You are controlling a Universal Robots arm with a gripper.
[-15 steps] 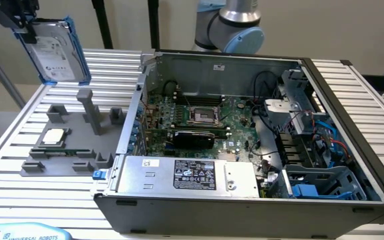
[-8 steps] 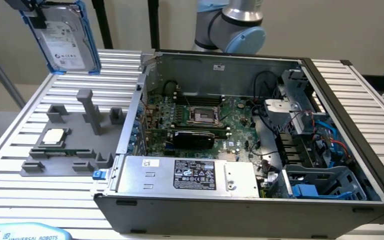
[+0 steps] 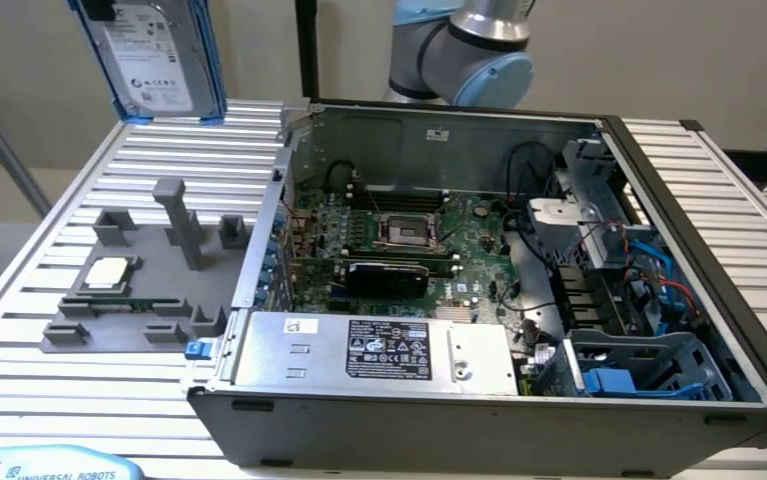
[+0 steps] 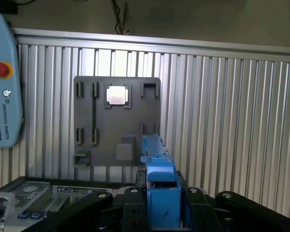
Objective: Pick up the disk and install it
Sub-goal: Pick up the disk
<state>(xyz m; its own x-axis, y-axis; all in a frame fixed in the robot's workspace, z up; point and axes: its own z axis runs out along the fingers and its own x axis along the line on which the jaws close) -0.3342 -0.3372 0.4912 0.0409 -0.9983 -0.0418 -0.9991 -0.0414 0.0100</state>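
Lifted clear above the slatted table (image 3: 76, 400) (grey fixture plate (image 3: 143, 270) lying on it), the disk (image 3: 156, 55) stands upright, gripper (image 4: 162, 215) fingers apparently clamped on its blue bracket.

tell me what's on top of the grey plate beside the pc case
A small square silver chip sits on the grey plate, among upright pegs. Whatever is under the chip is covered.
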